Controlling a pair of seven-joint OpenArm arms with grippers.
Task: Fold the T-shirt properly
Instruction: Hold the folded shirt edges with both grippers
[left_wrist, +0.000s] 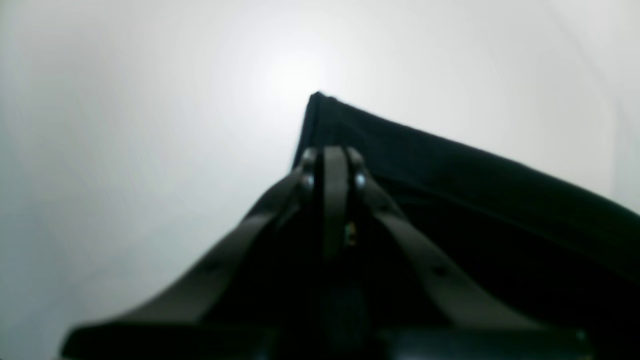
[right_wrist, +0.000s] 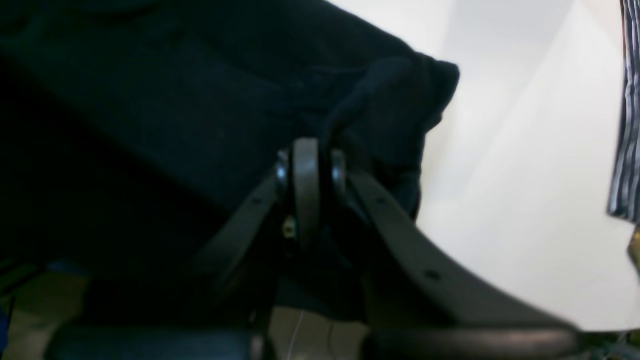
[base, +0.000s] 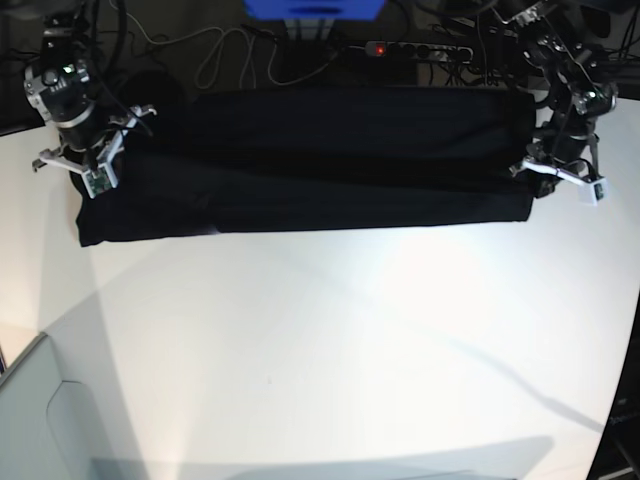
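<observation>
A large black T-shirt (base: 320, 160) is held up, stretched out as a long, wide band above the far part of a white tabletop (base: 330, 340), seen from the base camera above. Only plain black cloth shows; no print is visible. The near edge of the T-shirt runs almost straight, with one end hanging slightly lower and looser toward the tabletop's near side. The rest of the tabletop on the near side of the T-shirt is bare white, with soft shadows.

The right gripper (base: 97, 178) is at the end of the T-shirt that appears on the left of the base view. Its wrist camera shows the jaws pressed together with a bunched fold of black cloth (right_wrist: 390, 95) pinched at their tips, and the white tabletop beyond the T-shirt's edge. A piece of striped fabric (right_wrist: 627, 125) shows at the edge of that view, well apart from the T-shirt.

The left gripper (base: 560, 178) is at the opposite end of the T-shirt. Its wrist camera shows the jaws closed tight, their tips (left_wrist: 334, 167) meeting right at the T-shirt's corner (left_wrist: 320, 107), which rises in a neat point above the white tabletop. The cloth appears to be gripped there, though the exact contact is blurred.

Beyond the T-shirt's far edge, dark cables (base: 230, 55) and a power strip (base: 420, 50) lie off the tabletop.
</observation>
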